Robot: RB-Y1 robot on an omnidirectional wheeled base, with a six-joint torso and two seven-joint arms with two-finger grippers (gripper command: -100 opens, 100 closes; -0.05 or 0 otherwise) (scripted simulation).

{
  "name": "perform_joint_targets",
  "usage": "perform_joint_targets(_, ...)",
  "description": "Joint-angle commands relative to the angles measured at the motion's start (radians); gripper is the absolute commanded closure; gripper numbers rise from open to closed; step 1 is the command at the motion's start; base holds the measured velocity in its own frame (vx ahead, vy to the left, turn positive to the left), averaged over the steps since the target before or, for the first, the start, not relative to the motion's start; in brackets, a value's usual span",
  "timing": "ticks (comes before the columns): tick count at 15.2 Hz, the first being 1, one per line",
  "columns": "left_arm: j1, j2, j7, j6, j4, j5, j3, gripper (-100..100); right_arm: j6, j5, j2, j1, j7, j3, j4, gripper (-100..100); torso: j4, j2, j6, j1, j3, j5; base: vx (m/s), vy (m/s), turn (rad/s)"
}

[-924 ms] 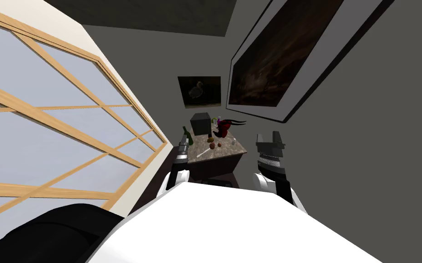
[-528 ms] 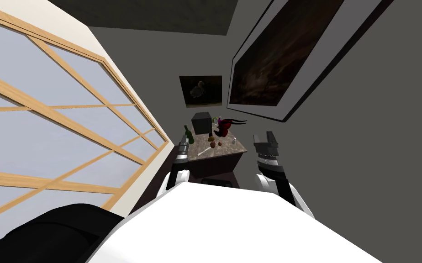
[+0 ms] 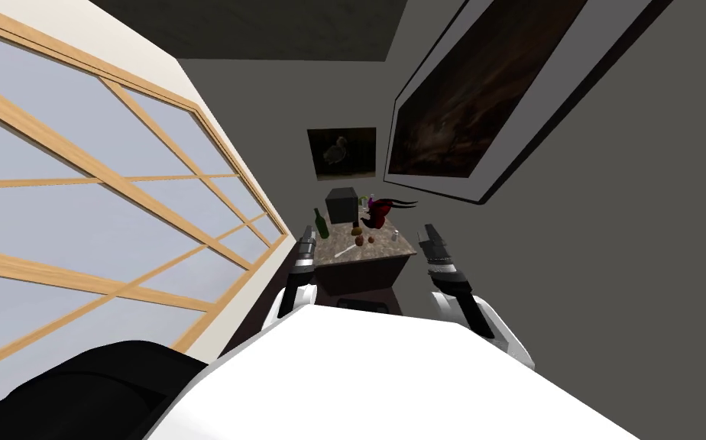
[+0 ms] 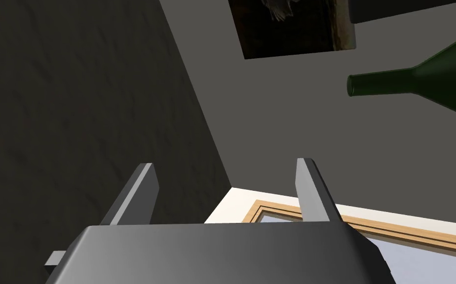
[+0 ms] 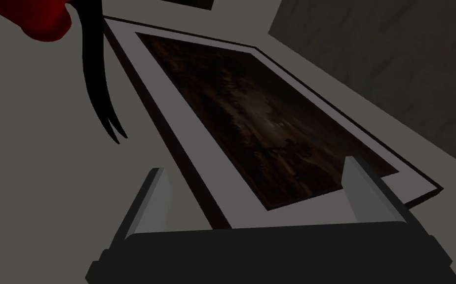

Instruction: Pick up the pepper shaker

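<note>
"Looking at the big window (image 3: 76, 229), did it move?"

"No. My head turned a bit, so the window and the big dark picture (image 3: 458, 99) slid over. The stone-topped table (image 3: 380, 249) stands in the corner as before."

"And the arms?"

"The right gripper (image 3: 426, 229) swung in closer to the table's right edge and turned side-on. Its fingers are wide apart and hold nothing. Past them are the big picture and a red thing (image 5: 44, 19). The left gripper (image 3: 306, 241) stayed by the table's left edge, fingers wide too and empty, with the green bottle (image 4: 419, 79) near."

"Where is the pepper shaker (image 3: 394, 235)?"

"It is the tiny pale thing at the table's right edge, near the right gripper. Nothing touches it."
</note>
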Motion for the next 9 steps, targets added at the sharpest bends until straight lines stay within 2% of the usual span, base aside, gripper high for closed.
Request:
perform_joint_targets(1, 0.000, 0.000, 0.000, 0.000, 0.000, 0.000, 0.000, 0, 0.021, 0.022, -0.034, -0.019, 0.025, -0.001, 0.037, -100, 0.000, 0.000, 0.000, 0.000, 0.000, 0.000, -0.010, 0.016, 0.062)
perform_joint_targets(5, 0.000, 0.000, 0.000, 0.000, 0.000, 0.000, 0.000, 0, 0.066, 0.087, -0.114, -0.065, 0.100, -0.004, 0.145, -100, 0.000, -0.002, 0.000, 0.001, -0.001, 0.000, -0.004, 0.031, 0.121)
perform_joint_targets(6, 0.000, 0.000, 0.000, 0.000, 0.000, 0.000, 0.000, 0, 0.066, 0.087, -0.114, -0.065, 0.100, -0.004, 0.151, -100, 0.000, -0.002, 0.000, 0.001, -0.001, 0.000, 0.005, 0.035, 0.075)
perform_joint_targets(7, 0.000, 0.000, 0.000, 0.000, 0.000, 0.000, 0.000, 0, 0.078, 0.105, -0.132, -0.077, 0.120, -0.005, 0.182, -100, 0.000, -0.002, 0.000, 0.001, -0.001, 0.000, 0.004, 0.032, 0.081)
perform_joint_targets(8, 0.000, 0.000, 0.000, 0.000, 0.000, 0.000, 0.000, 0, 0.078, 0.105, -0.132, -0.077, 0.120, -0.005, 0.182, -100, 0.000, -0.002, 0.000, 0.001, -0.001, 0.000, 0.005, 0.024, 0.059)
perform_joint_targets(9, 0.000, 0.000, 0.000, 0.000, 0.000, 0.000, 0.000, 0, 0.090, 0.123, -0.149, -0.090, 0.140, -0.006, 0.213, -100, 0.000, -0.002, 0.000, 0.001, -0.001, 0.000, 0.007, 0.022, 0.063)
